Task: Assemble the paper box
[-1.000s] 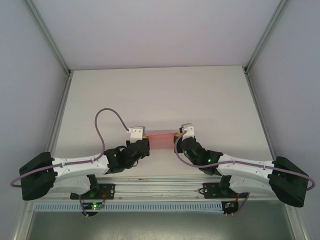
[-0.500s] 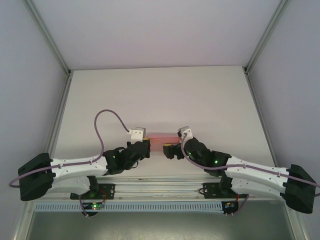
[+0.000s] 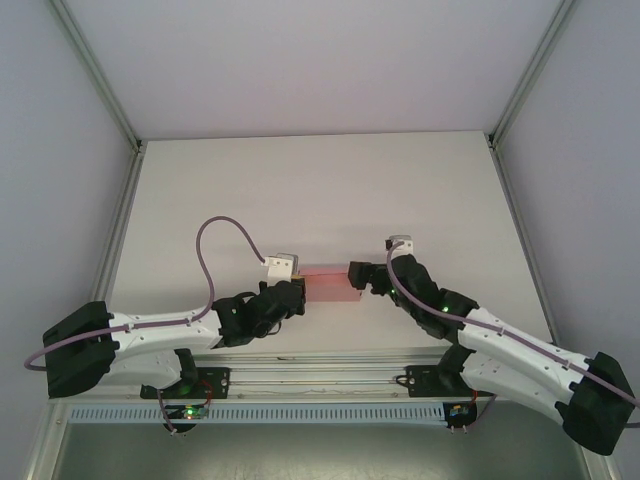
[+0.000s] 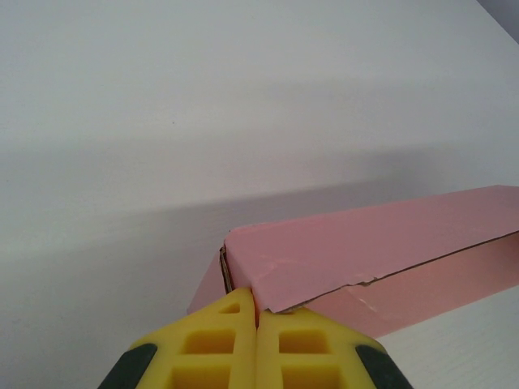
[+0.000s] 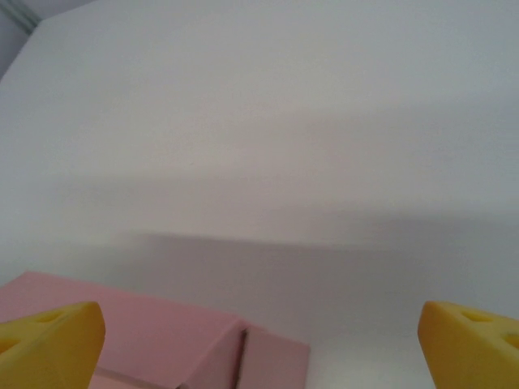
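The pink paper box (image 3: 330, 283) lies as a small flat rectangular box on the white table (image 3: 330, 190), between my two grippers. My left gripper (image 3: 300, 291) is at its left end, and its yellow fingers (image 4: 219, 336) are shut on the edge of the box's top panel (image 4: 373, 243) at the near corner. My left gripper (image 4: 258, 305) pinches that thin card where its edge looks slightly torn. My right gripper (image 3: 358, 274) sits just off the box's right end. My right gripper (image 5: 259, 328) is wide open, with the box (image 5: 154, 336) low between its fingertips (image 5: 57, 340), untouched.
Metal frame posts (image 3: 100, 70) and pale side walls enclose the table. A rail with wiring (image 3: 300, 375) runs along the near edge by the arm bases. A purple cable (image 3: 225, 235) loops above the left wrist.
My right arm has swung out to the right and its gripper has come off the box's right end. The left gripper has kept its hold, and the box has shifted slightly.
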Controlling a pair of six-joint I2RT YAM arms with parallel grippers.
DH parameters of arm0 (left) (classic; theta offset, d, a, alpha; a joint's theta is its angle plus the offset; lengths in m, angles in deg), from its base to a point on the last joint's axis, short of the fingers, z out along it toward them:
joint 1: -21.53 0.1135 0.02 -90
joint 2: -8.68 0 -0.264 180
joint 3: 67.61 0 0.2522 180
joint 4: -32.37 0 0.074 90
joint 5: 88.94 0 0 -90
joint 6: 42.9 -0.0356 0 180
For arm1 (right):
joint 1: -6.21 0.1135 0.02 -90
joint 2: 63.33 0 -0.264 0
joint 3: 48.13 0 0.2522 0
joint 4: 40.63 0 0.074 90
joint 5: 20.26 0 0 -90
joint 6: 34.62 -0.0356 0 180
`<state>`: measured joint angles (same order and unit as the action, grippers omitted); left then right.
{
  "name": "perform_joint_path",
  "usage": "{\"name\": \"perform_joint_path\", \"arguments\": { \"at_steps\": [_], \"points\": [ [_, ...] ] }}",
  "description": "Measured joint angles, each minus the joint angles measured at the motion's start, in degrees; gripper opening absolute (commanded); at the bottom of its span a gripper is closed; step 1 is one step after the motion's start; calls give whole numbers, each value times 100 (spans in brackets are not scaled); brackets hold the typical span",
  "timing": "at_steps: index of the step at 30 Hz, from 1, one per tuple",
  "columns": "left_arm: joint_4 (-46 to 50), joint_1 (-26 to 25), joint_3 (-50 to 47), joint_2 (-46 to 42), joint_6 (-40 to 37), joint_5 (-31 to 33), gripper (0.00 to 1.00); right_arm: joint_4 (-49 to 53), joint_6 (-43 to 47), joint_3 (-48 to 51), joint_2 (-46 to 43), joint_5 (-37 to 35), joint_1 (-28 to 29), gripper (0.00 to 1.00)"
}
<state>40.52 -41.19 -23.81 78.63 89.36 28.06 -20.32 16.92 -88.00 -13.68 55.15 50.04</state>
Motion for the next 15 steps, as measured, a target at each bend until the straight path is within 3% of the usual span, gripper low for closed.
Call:
{"name": "perform_joint_path", "arguments": {
  "at_steps": [4,8,12,15],
  "points": [
    [20,-24,2,-42,-24,0,0,92,-116,-20,315,437,-404,95],
    [39,-24,11,-59,-44,2,0,94,-197,-24,356,713,-437,94],
    [42,-24,7,-59,-101,-42,22,-11,-372,166,343,859,-470,92],
    [50,-28,-13,-103,-133,-186,28,-175,-562,358,258,942,-472,90]
  ]
}}
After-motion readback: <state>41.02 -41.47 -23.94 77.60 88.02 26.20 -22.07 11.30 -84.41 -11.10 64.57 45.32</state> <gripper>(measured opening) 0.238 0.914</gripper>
